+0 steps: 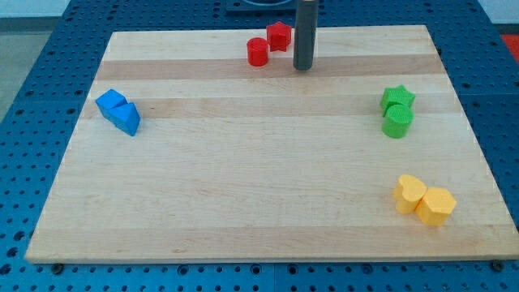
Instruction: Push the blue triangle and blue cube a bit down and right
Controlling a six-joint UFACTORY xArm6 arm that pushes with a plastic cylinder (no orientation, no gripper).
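The blue cube point(110, 101) and the blue triangle point(126, 118) lie touching each other at the view's left side of the wooden board point(243, 186). The cube is up-left of the triangle. My tip point(303, 67) is at the view's top centre, far to the right of the blue blocks. It stands just right of the red blocks and touches no block.
A red cylinder point(258, 52) and a red block point(279, 36) sit at the top centre. A green star point(398, 99) and a green cylinder point(397, 122) sit at the right. Two yellow blocks point(409, 194) point(436, 205) lie at the bottom right.
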